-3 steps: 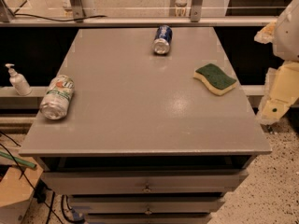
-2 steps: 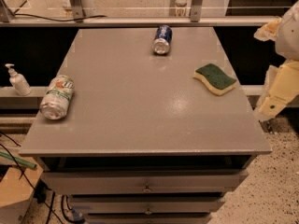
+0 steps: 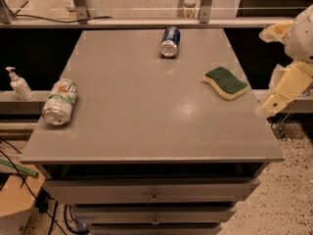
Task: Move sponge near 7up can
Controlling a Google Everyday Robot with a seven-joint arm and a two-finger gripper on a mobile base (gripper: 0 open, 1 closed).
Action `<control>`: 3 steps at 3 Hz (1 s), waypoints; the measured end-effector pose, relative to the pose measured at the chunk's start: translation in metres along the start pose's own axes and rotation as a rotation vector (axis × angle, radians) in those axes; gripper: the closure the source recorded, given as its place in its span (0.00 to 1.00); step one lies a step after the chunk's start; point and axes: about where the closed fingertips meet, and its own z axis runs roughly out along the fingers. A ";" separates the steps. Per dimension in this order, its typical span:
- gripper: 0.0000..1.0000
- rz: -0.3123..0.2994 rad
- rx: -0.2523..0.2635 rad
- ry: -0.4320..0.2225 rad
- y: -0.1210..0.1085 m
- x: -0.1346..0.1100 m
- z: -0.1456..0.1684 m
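In the camera view we see the sponge (image 3: 226, 82) lying flat, green side up, by the right edge of the desk (image 3: 146, 126). The 7up can (image 3: 60, 102) lies on its side at the left edge (metal end toward the front), well apart from the sponge. A dark blue can (image 3: 169, 41) lies near the back edge. The gripper (image 3: 275, 99) hangs just off the right edge, clear of the sponge; it is spread wide open.
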 end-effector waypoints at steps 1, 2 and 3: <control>0.00 0.010 0.005 0.003 -0.002 0.001 0.003; 0.00 0.058 0.014 -0.079 -0.018 0.000 0.020; 0.00 0.100 0.010 -0.165 -0.044 0.002 0.043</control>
